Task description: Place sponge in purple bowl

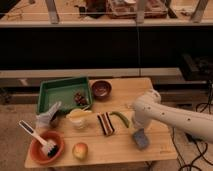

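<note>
The sponge is a small flat grey-blue pad lying on the wooden table near its front right corner. The purple bowl is small, round and dark maroon, and stands at the back middle of the table, just right of the green tray. My white arm comes in from the right and bends down over the sponge. My gripper is at the sponge's back left edge, mostly hidden by the arm's white casing. I cannot tell whether it touches the sponge.
A green tray with a dark item sits back left. A grey cloth, a yellow cup, a red-and-black striped block and a green pod lie mid-table. An orange bowl with a white brush and an apple are front left.
</note>
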Available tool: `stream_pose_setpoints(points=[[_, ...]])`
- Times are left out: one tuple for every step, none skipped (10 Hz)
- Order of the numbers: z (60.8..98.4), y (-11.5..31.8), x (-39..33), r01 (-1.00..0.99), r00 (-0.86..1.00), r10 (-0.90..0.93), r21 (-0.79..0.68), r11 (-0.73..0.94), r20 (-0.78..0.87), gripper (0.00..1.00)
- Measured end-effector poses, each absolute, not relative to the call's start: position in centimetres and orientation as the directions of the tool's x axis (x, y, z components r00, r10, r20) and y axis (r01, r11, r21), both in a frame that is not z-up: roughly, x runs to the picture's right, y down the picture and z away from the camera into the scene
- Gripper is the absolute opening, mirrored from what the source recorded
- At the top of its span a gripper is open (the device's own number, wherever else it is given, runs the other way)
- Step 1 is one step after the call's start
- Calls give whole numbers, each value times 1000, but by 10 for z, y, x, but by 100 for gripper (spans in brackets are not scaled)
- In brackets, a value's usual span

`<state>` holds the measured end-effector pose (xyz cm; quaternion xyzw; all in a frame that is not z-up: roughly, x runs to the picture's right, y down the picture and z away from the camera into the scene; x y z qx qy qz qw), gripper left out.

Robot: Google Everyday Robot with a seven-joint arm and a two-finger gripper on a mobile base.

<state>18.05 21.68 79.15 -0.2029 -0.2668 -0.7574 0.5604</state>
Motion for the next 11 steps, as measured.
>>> stream_pose_setpoints(points=[[789,211,177,954,-300,-739,194,-230,603,0],[786,201,175,951,-309,-742,214,-224,594,0],[785,193,174,948,-317,-742,227,-225,591,0],[790,171,163,940,-336,-754,257,-226,565,0],[796,151,156,935,-343,-765,274,-224,544,0],[800,130,153,934,-343,-773,281,-220,534,0],[804,104,148,933,-341,-783,289,-214,520,0],[809,64,138,930,-339,-799,306,-204,496,0],[811,42,136,929,-335,-807,314,-196,486,0],[812,20,131,926,-334,-815,325,-190,474,0],[812,6,128,924,-332,-822,333,-186,462,0]])
